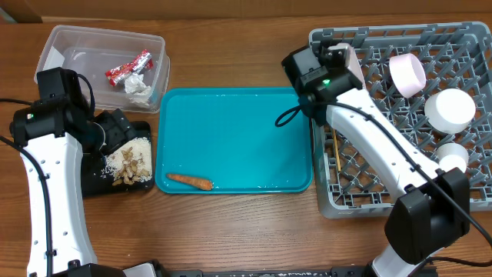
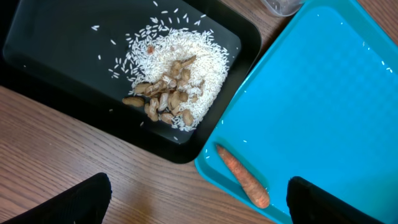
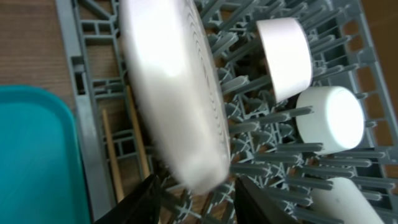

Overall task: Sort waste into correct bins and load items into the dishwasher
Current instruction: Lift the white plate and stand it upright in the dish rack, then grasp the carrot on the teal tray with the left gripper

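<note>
Plate (image 3: 174, 93) stands on edge in the dish rack (image 1: 361, 35), right hand (image 3: 199, 202) straddling its rim; gripping or loose, I cannot tell. It looks stiff, slick, breakable. Left hand (image 2: 202, 202) gapes above the black tray, left of the light, firm-looking carrot piece (image 2: 244, 180) on the teal tray (image 2: 323, 93); I would pinch its middle

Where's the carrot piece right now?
Overhead view: the carrot piece lies in the teal tray, at its near-left corner on the robot's left side, just right of the black tray holding the rice.
</note>
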